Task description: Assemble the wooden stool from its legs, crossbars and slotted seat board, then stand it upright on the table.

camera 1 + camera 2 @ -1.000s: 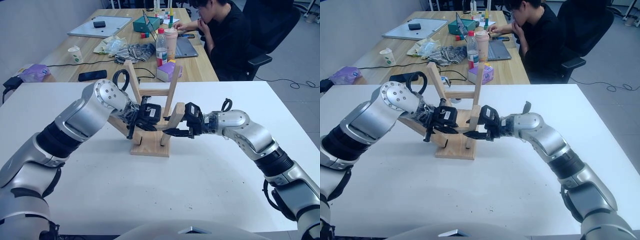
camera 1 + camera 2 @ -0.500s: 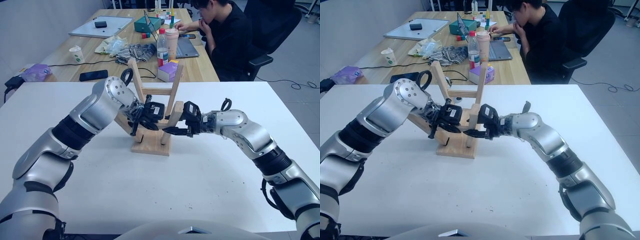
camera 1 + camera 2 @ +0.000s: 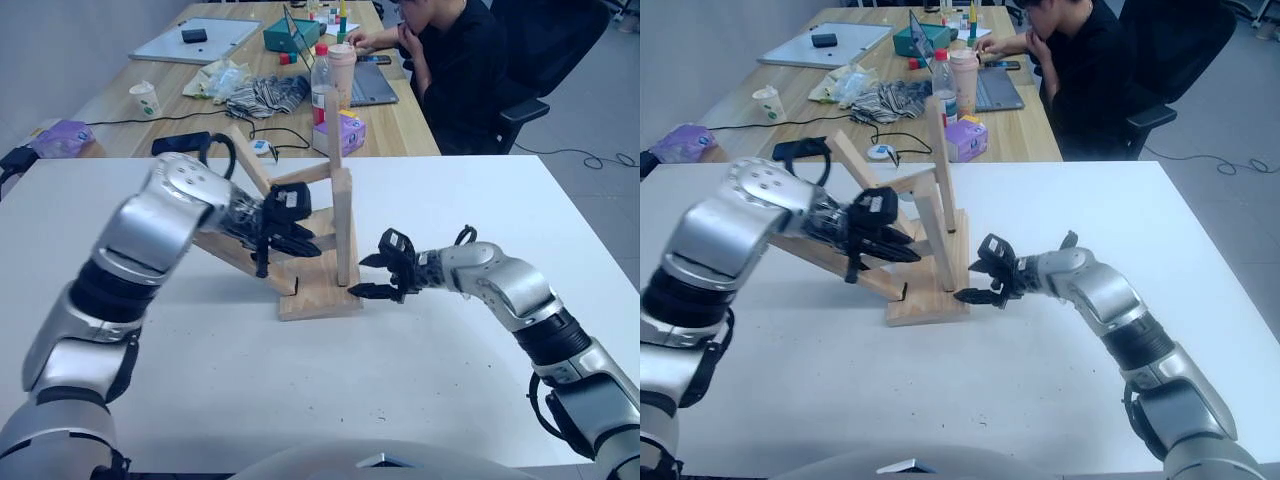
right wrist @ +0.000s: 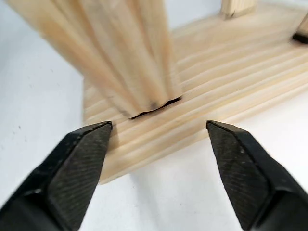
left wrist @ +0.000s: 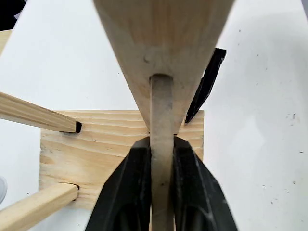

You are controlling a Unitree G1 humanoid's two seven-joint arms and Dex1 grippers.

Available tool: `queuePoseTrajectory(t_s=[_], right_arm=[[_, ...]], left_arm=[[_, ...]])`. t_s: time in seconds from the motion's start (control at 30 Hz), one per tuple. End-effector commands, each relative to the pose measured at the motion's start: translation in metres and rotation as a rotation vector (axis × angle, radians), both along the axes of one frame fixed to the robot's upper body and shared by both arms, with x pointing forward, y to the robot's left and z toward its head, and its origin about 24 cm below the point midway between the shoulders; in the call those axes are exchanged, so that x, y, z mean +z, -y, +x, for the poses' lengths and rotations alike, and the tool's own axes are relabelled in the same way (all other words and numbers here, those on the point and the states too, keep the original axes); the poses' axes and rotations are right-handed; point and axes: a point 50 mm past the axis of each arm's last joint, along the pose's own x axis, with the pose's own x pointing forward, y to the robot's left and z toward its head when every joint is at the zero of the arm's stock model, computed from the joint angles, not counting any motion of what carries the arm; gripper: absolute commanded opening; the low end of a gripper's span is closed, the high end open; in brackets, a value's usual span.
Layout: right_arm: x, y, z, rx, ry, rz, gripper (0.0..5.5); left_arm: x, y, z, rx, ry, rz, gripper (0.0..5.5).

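Note:
The wooden stool lies upside down on the white table, its slotted seat board [image 3: 322, 301] flat and its legs pointing up. Two legs stand upright in the board; the others lean left. My left gripper [image 3: 300, 238] is shut on a flat crossbar [image 5: 162, 192] between the legs, its fingers [image 5: 132, 192] clamped on either side. My right gripper [image 3: 362, 278] is open just right of the board's edge, near the foot of the nearer upright leg [image 4: 120, 57], with nothing between its fingertips [image 4: 82, 159].
Behind the white table stands a wooden table [image 3: 400, 125] with a bottle [image 3: 321, 85], a pink box [image 3: 348, 132], a phone [image 3: 175, 143] and a laptop; a person sits at it. Bare white tabletop [image 3: 330, 390] stretches in front of and right of the stool.
My right gripper has let go of the leg, opened and dropped to the seat board's edge. The left gripper has turned the frame, and the near leg now stands upright.

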Motion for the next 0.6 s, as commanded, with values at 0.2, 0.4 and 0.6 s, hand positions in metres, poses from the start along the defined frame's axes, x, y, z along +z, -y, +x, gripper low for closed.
queuePoseTrajectory(t_s=[0.2,0.4,0.6], right_arm=[[-0.013,0.023,-0.012,-0.1,-0.04,-0.044,5.21],[-0.017,0.019,-0.015,-0.127,-0.045,-0.029,5.4],[-0.019,0.023,-0.017,-0.139,-0.049,-0.034,5.4]], left_arm=[[0.006,-0.012,-0.016,-0.004,0.078,0.029,0.43],[-0.029,-0.018,-0.012,-0.026,0.006,0.13,1.19],[-0.008,-0.009,-0.006,-0.02,0.064,0.051,2.09]])
